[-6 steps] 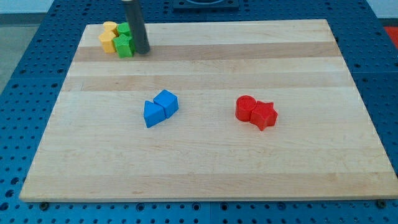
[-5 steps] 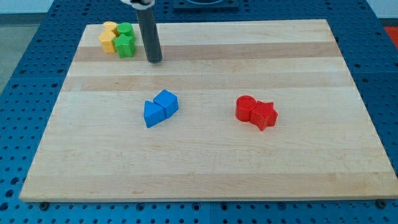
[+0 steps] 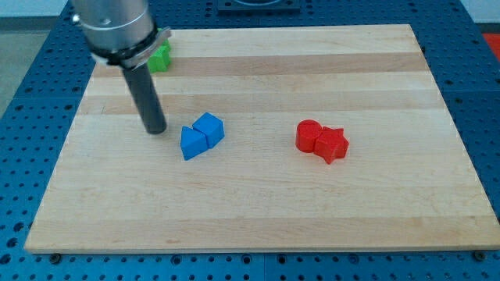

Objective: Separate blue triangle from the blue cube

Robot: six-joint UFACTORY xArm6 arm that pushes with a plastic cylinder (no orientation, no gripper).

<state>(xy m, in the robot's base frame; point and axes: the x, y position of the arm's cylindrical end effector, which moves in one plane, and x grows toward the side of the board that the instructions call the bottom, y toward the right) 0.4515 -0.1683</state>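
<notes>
Camera view: the blue plastic triangle [image 3: 191,143] lies on the pale wooden board [image 3: 258,203], touching the blue plastic cube [image 3: 208,128] at its upper right. My tip [image 3: 155,129], grasping nothing, rests just left of the triangle, apart.

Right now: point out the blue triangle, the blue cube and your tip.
blue triangle [image 3: 191,143], camera view, on its front face.
blue cube [image 3: 209,126], camera view, on its top face.
my tip [image 3: 155,128], camera view, rod's very end, left of the blue triangle.
</notes>
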